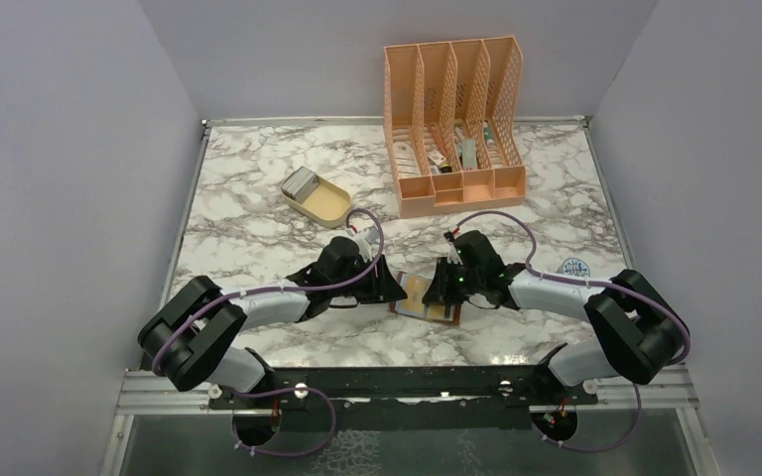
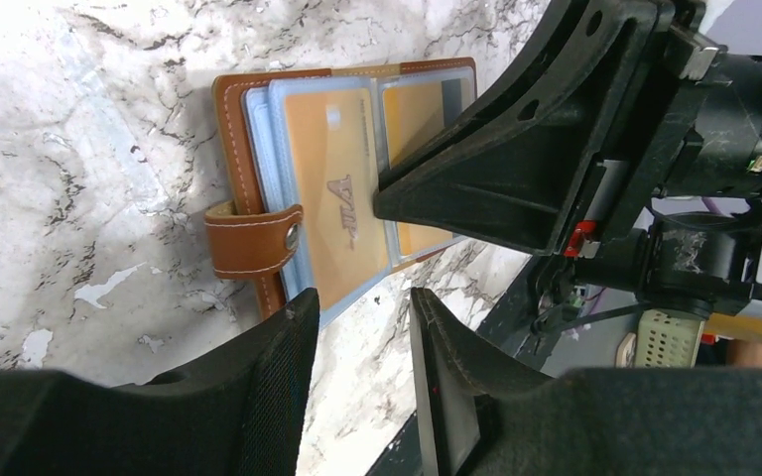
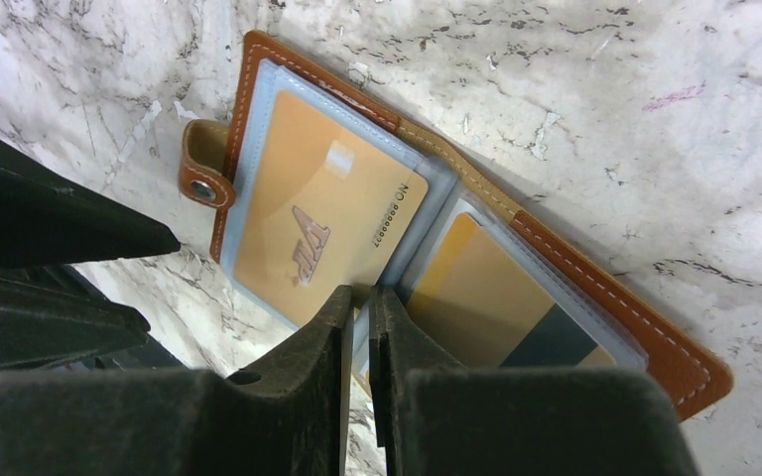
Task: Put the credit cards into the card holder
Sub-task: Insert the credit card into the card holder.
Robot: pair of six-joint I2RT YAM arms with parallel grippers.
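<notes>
The card holder (image 3: 556, 248) lies open on the bench (image 3: 605, 89) at near centre with two gold credit cards (image 3: 322, 213) already sleeved, the left hand (image 2: 362, 302) spread and empty just beside it, the right hand (image 3: 359, 302) pressed nearly together at its fold, so probably little remains.

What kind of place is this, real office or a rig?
Likely a lab test cell dressed as a desk: plain grey walls box in a marble-print table, arms bolted to a rail, peach file organiser as prop.
</notes>
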